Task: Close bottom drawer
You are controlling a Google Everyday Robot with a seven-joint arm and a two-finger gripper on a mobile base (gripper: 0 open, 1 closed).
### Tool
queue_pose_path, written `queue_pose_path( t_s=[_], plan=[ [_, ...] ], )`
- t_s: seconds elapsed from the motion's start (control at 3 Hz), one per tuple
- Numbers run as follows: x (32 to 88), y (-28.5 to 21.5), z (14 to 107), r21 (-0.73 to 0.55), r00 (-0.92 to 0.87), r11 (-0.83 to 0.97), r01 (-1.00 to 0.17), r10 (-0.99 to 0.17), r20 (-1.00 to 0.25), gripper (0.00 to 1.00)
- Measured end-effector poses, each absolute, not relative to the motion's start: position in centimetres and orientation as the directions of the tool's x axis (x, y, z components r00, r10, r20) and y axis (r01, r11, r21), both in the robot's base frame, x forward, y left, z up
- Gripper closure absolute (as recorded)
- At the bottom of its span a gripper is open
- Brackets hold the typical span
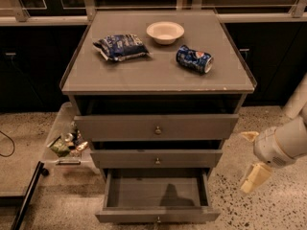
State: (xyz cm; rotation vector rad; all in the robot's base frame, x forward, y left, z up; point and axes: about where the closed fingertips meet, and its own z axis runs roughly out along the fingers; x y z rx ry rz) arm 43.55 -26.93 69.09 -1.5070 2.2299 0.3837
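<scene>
The bottom drawer (157, 215) of the grey cabinet is pulled far out. Its plain front faces me with a small round knob at the lower edge, and its inside (156, 191) is empty. My gripper (248, 161) hangs to the right of the cabinet, level with the middle and bottom drawers and apart from them. Its two cream fingers (255, 177) are spread open and hold nothing.
The top drawer (156, 127) and middle drawer (156, 158) stand slightly out. On the cabinet top lie a blue snack bag (120, 47), a white bowl (165, 31) and a crushed blue can (194, 59). A clear bin of items (64, 140) sits on the floor at left.
</scene>
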Motion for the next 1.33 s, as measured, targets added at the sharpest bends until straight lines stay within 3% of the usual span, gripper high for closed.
queue_pose_path(
  t_s=[0.67,1.33],
  plan=[
    [43.1,-28.2,61.9,0.043,-0.331,0.371,-0.928,-0.765,-0.552,0.35],
    [43.0,-27.8,58.5,0.057,-0.308,0.338,-0.939,-0.758,-0.575,0.83]
  ],
)
